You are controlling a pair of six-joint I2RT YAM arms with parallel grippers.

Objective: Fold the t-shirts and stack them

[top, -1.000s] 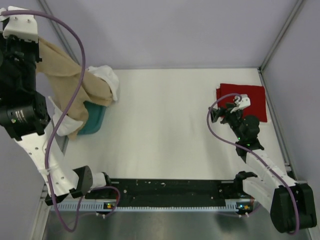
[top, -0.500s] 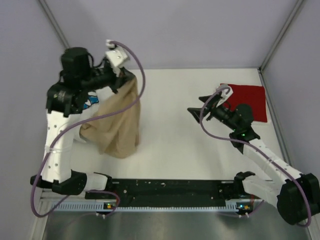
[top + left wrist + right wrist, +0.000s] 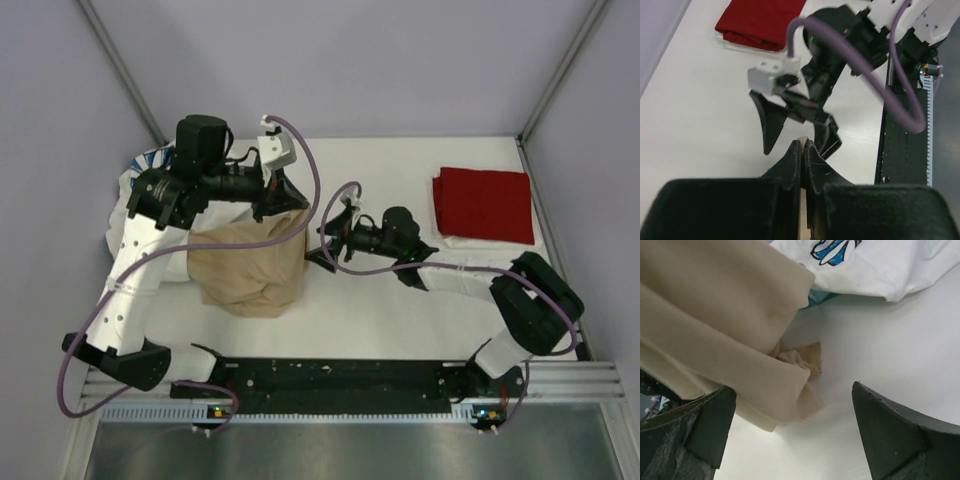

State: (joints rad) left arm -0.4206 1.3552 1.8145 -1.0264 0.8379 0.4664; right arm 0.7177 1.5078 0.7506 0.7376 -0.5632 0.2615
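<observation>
Closest to us, along the near edge of the white table point(image 3: 400, 325), runs a black rail point(image 3: 340, 378) with the 2 arm bases at its ends. Just beyond it, left of centre, the tan t-shirt point(image 3: 245, 275) sits bunched on the table with its upper edge lifted. The left gripper point(image 3: 802, 145) pinches that upper edge. In the left wrist view its 2 fingers point(image 3: 790, 165) are pressed almost together, with only a thin sliver of tan cloth between them. The left arm point(image 3: 135, 280) rises from its base and bends across above the shirt.

Just beside the shirt's right edge we see the right gripper point(image 3: 325, 240), facing the left one with its jaws spread wide and nothing between them. In the right wrist view its 2 fingertips frame hanging folds of tan cloth and bare table. The right arm point(image 3: 470, 275) stretches low over the table from the right side towards the centre.

Farther back on the right, the dark red t-shirt point(image 3: 485, 200) lies folded flat in a neat rectangle, well apart from both grippers. At the far left, behind the left arm, the white t-shirt point(image 3: 120, 205) lies crumpled, with a bit of its blue print showing. In the right wrist view a teal edge point(image 3: 822, 294) peeks out between the white and tan shirts; we cannot tell what it belongs to.
</observation>
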